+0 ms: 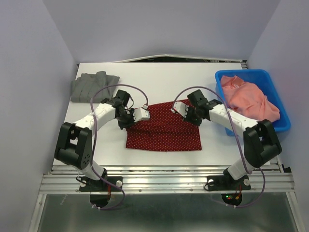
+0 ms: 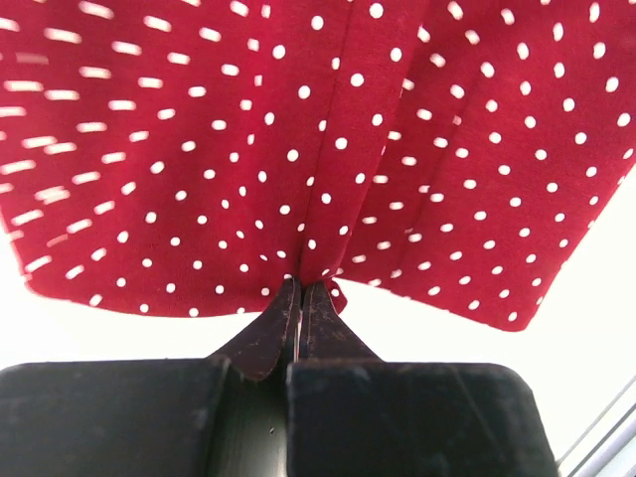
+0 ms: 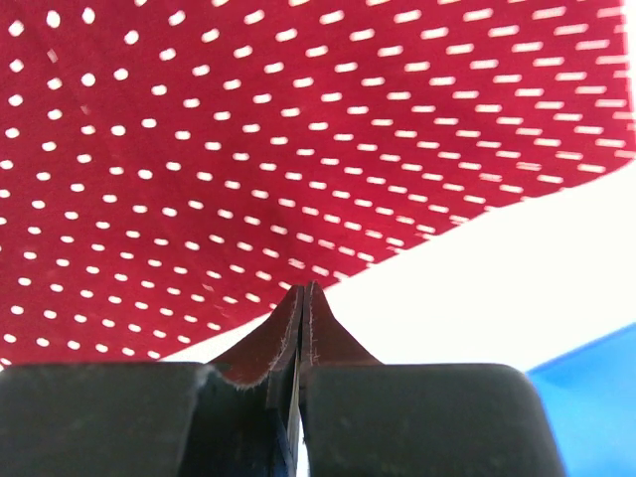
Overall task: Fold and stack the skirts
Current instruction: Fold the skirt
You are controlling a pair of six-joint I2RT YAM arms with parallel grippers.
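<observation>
The dark red polka-dot skirt lies spread in the middle of the table. My left gripper is shut on its upper left edge. In the left wrist view the fingertips pinch the hem, and a crease runs up the red skirt from them. My right gripper is at the middle of the right edge. Its tips are shut right on the edge of the red skirt, which lies flat there. The dark grey skirt sits folded at the back left, away from both grippers.
A blue bin stands at the right edge of the table and holds salmon-pink cloth; its corner shows in the right wrist view. White table stretches behind the red skirt. Pale grey walls close in both sides.
</observation>
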